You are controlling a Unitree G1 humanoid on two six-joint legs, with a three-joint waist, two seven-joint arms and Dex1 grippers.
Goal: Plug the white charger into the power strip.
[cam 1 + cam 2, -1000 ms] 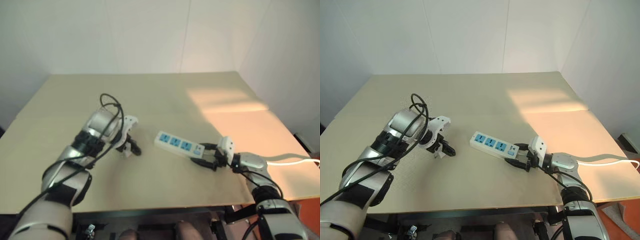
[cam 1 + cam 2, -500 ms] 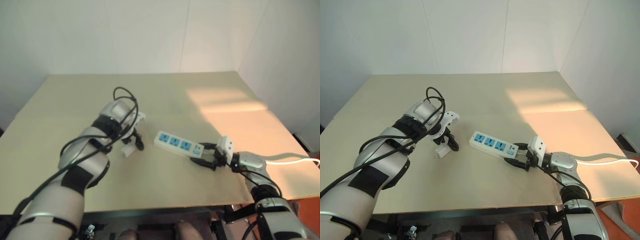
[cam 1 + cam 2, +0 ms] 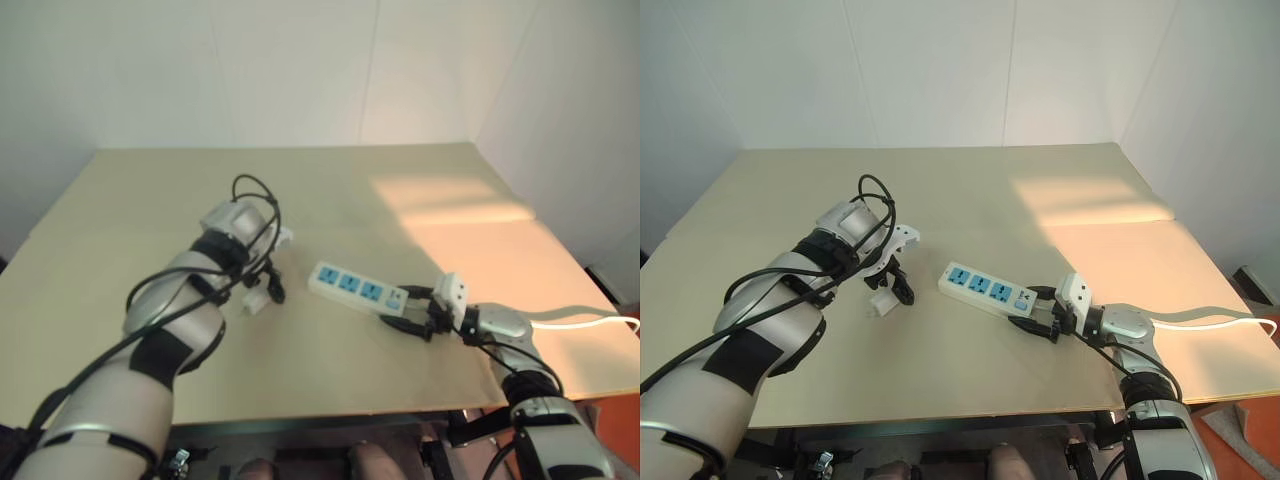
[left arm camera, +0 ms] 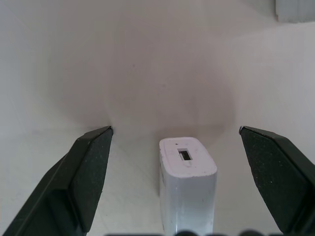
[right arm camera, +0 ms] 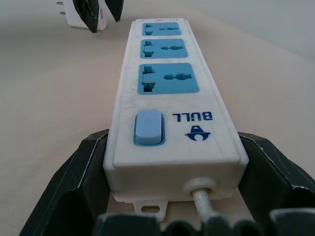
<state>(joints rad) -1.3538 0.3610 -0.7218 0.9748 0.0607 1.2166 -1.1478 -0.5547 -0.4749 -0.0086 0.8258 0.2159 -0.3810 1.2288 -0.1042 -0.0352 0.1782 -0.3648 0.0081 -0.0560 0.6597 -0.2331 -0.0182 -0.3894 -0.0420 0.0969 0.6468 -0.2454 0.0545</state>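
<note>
Left hand [image 4: 174, 142] hangs over the white charger [image 4: 187, 184], pointing steeply down, fingers spread wide with the charger centred in the gap and neither pad [image 4: 91, 172] touching. Charger stands upright on the counter [image 3: 330, 190], port end facing the wrist camera, just off the power strip's [image 3: 358, 290] free end at roughly 9 o'clock. Right hand [image 5: 172, 196] is clamped on the strip's switch end, one finger on each long side, cable running out between them; all three blue sockets unobstructed. Step in hand, as I read it: grasp the charger. To do it well: come straight down, close on the two broad faces near mid-body, not the rounded port end. Prongs appear to stick out sideways, so a wrist turn will likely be needed before insertion. Right hand should hold the strip firm. Nearest socket looks the easiest target.
</note>
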